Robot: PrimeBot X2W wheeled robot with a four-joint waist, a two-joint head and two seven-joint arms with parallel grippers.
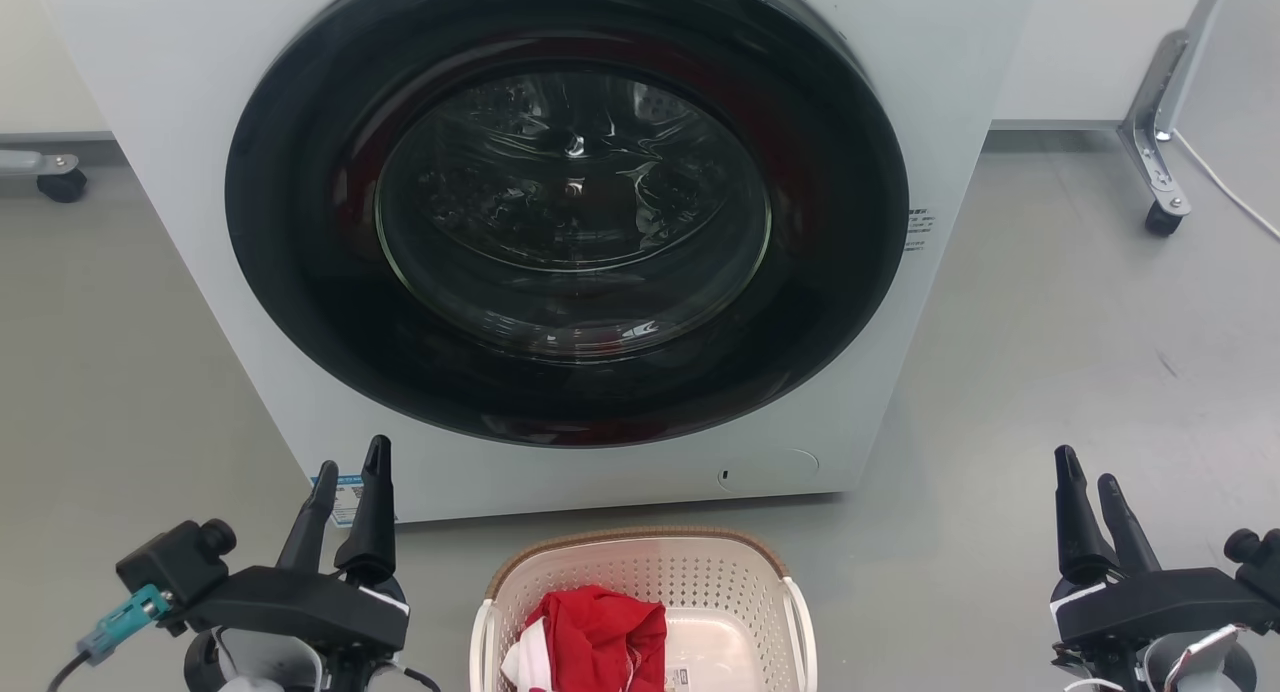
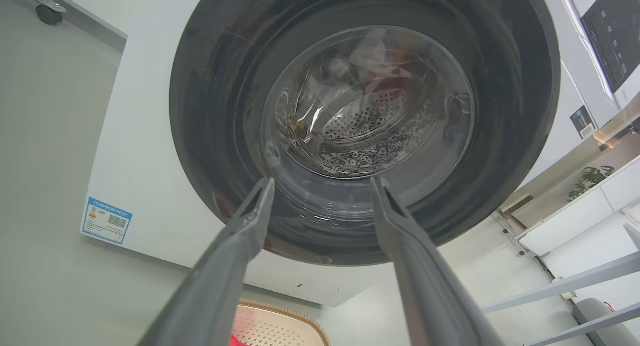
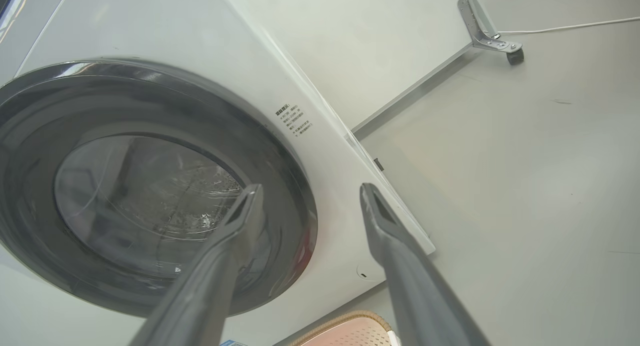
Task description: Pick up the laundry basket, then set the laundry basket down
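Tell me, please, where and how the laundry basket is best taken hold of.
By its white side handles, I would say: the left tool on the left handle and the right tool on the right handle, each coming in from its own side. The laundry basket sits upright on the floor between both open tools, one handle facing each.

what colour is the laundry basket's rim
Brown, woven-look, atop the cream-white perforated plastic laundry basket; clearest in the head view.
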